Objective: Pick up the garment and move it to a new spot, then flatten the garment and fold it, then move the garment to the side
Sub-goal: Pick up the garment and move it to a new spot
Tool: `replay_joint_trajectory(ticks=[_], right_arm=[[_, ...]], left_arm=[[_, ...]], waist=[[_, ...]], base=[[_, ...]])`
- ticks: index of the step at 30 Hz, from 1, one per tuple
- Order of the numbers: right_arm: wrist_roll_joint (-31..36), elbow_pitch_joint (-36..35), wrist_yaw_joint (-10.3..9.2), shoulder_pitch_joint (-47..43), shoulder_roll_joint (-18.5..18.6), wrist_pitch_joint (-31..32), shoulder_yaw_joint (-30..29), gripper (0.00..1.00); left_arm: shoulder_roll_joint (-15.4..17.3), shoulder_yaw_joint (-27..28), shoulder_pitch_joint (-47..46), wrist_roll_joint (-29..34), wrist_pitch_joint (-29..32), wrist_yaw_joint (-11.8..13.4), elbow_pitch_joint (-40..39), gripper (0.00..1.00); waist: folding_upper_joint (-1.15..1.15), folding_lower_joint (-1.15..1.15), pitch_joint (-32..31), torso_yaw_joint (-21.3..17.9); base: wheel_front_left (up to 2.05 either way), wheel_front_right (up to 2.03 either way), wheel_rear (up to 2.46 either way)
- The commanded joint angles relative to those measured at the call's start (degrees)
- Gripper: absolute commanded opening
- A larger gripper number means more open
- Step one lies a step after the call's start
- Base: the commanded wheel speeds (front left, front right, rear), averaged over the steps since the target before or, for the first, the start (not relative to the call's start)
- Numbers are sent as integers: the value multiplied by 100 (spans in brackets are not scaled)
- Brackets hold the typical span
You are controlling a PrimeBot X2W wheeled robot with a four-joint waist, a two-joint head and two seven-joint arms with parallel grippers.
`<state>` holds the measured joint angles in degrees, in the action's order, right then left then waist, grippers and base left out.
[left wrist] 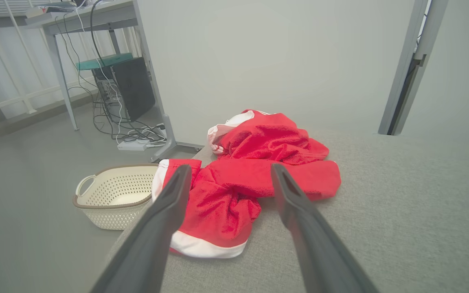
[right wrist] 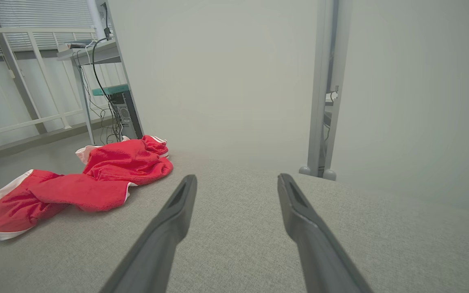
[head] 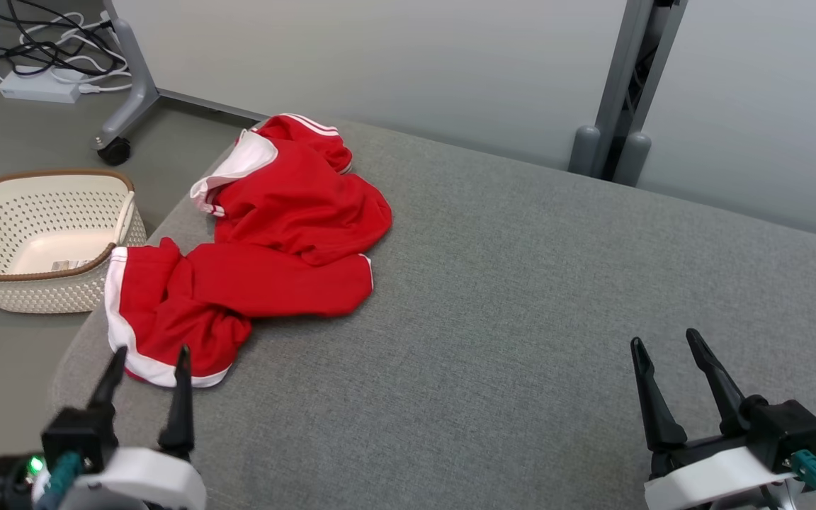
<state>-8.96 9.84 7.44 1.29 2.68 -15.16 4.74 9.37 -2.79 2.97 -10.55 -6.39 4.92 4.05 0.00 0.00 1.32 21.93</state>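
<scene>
Even soft daylight, faint shadows, no glare, wrist views wide-angle distorted

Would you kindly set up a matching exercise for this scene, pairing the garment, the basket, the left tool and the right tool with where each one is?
Things:
1. garment
2. basket
3. left tool
4. right tool

Places and states:
a. on the floor, beside the grey surface
b. open, over bare grey surface, well away from the garment
c. crumpled on the left part of the grey surface
d. open, at the garment's near edge

Pairs: 1-c, 2-a, 3-d, 4-b
</scene>
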Motion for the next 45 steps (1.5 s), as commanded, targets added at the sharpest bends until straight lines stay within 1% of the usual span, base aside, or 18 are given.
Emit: replay_joint_trajectory(ticks=[1,5,7,8,9,16,18,20,24,26,28,34,41,42,43,44,45], right_arm=[[67,-14,9,82,40,-13,-20,100],[124,-42,9,193,41,-12,-71,100],[170,-51,9,249,40,-12,-98,100],[255,-60,9,336,41,-12,-128,100],[289,-62,9,368,40,-12,-133,100],[481,-83,9,556,41,-12,-138,100],[548,-87,9,586,40,-12,-133,100],[622,-96,9,606,41,-12,-131,100],[758,-126,9,667,39,-12,-129,100],[845,-142,9,690,39,-12,-127,100],[898,-157,9,720,40,-12,-113,100],[1013,-207,9,743,40,-12,-96,100],[1100,-235,9,739,40,-12,-107,100],[1101,-237,9,741,40,-12,-107,100],[1102,-237,9,741,40,-12,-108,100],[1099,-236,9,741,40,-12,-109,100],[1094,-234,9,742,39,-12,-111,100]], left_arm=[[129,54,-217,-16,143,-47,-86,100],[552,166,-819,-115,800,-257,-46,100],[714,217,-1170,-198,1133,-355,-45,100],[937,204,-1677,-314,1648,-538,87,100],[1015,184,-1846,-335,1804,-613,187,100],[1392,-55,-2596,-504,2747,-978,1090,100],[1407,-81,-2754,-593,2895,-1030,1323,100],[1417,-107,-2800,-615,2951,-1046,1443,100],[1391,-202,-2991,-729,3191,-1089,1971,100],[1390,-308,-3099,-734,3474,-1099,2353,100],[1360,-329,-3181,-779,3582,-1094,2561,100],[1291,-308,-3291,-849,3655,-962,3077,100],[1302,-299,-3356,-846,3569,-795,3509,100],[1298,-299,-3359,-857,3545,-784,3559,87],[1292,-288,-3360,-876,3526,-762,3616,44],[1282,-290,-3352,-884,3517,-773,3678,24],[1277,-288,-3357,-878,3462,-769,3705,0]], waist=[[0,0,69,-53],[0,0,240,-133],[0,0,335,-172],[0,0,498,-255],[0,0,558,-289],[0,0,930,-536],[0,0,1032,-594],[0,0,1085,-624],[0,0,1274,-712],[0,0,1402,-764],[0,0,1487,-802],[0,0,1695,-925],[0,0,1834,-1011],[0,0,1840,-1019],[0,0,1841,-1025],[0,0,1840,-1029],[0,0,1837,-1030]], base=[[0,0,0],[0,0,0],[0,0,0],[0,0,0],[0,0,0],[0,0,0],[0,0,0],[0,0,0],[0,0,0],[0,0,0],[0,0,0],[0,0,0],[0,0,0],[0,0,0],[0,0,0],[0,0,0],[0,0,0]])
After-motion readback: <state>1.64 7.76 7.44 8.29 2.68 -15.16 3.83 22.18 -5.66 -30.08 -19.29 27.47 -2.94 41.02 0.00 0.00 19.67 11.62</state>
